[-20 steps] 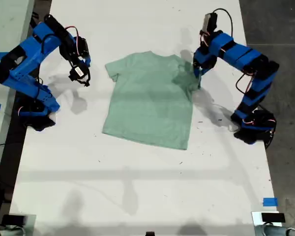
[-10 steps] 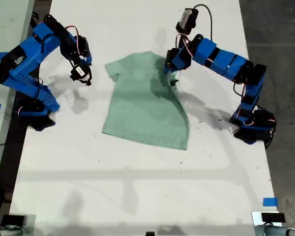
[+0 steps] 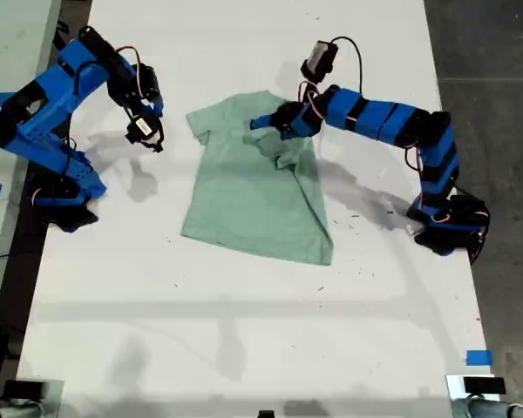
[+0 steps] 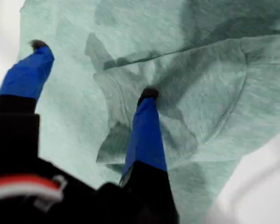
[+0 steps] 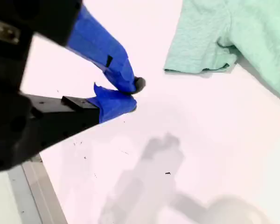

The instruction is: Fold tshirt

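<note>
The pale mint-green tshirt [image 3: 244, 196] lies on the white table [image 3: 244, 331], with its side at the exterior view's right folded in over the chest. My first gripper [image 3: 275, 122] reaches over the shirt's upper middle. In the first wrist view this gripper [image 4: 93, 70] is open, one blue fingertip [image 4: 148, 95] resting on the bunched sleeve of the tshirt [image 4: 200, 70]. My second gripper [image 3: 146, 135] hangs above bare table at the exterior view's left, a little away from the other sleeve. In the second wrist view it [image 5: 134, 95] is shut and empty, with the tshirt [image 5: 233, 32] sleeve beyond.
The bases of both blue arms stand at the table's sides, one at the exterior view's left [image 3: 61, 196] and one at its right [image 3: 444, 226]. Blue tape [image 3: 478, 357] marks the near right corner in the exterior view. Dark floor [image 3: 497, 52] borders the table's right edge.
My first arm swung from the exterior view's right toward the shirt's middle, dragging the sleeve and side over the chest. The second arm stayed still.
</note>
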Robot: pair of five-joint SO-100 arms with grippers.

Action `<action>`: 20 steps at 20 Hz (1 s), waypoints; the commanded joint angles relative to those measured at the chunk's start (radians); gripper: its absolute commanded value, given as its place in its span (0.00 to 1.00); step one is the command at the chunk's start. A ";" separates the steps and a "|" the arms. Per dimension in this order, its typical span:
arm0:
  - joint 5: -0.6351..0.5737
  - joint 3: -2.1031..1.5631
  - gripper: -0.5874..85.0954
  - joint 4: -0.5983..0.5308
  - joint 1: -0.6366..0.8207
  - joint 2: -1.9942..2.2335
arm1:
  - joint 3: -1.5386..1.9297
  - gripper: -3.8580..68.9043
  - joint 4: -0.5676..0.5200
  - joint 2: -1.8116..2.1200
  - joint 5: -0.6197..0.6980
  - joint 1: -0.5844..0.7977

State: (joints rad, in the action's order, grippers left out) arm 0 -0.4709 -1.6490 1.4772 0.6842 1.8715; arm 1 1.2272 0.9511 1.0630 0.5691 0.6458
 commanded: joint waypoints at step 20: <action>-0.175 0.618 0.39 0.183 -0.006 -0.433 | 0.445 0.45 0.469 0.937 0.000 -0.060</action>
State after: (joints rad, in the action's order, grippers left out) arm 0 -0.6259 -1.0907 1.6490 0.6627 1.4450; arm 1 1.6766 1.4251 1.9420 0.5814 0.5998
